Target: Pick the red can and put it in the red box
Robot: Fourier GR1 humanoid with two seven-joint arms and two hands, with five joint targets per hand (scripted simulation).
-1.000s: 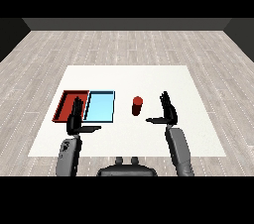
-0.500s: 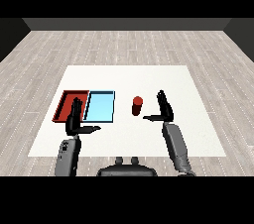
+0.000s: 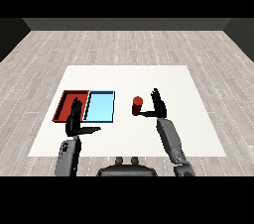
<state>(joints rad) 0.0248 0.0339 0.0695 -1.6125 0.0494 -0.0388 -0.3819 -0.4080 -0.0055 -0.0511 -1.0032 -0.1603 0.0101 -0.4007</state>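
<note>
Head view: a white table (image 3: 198, 119) is filling the middle of the frame, with a grey plank floor (image 3: 127, 44) stretching away toward the top. At centre left, a red tray (image 3: 66, 100) and a light blue tray (image 3: 100, 107) are lying side by side, edges touching, the red one nearer the left border. Just right of centre, the red can (image 3: 137, 106) is standing upright on the bare table, near the blue tray's right edge but apart from it and outside both trays. The right hand (image 3: 158, 104) is rising from the lower right on its grey forearm (image 3: 171, 141), fingers straight and pointing up the frame, thumb reaching left toward the can's base; whether the thumb is touching the can cannot be told, and nothing is curling round it. At lower left, the left hand (image 3: 75, 120) is hovering in front of the near edges of the two trays, fingers straight and spread upward, thumb sticking out to the right, holding nothing, with its grey forearm (image 3: 67, 157) dropping toward the bottom border
</note>
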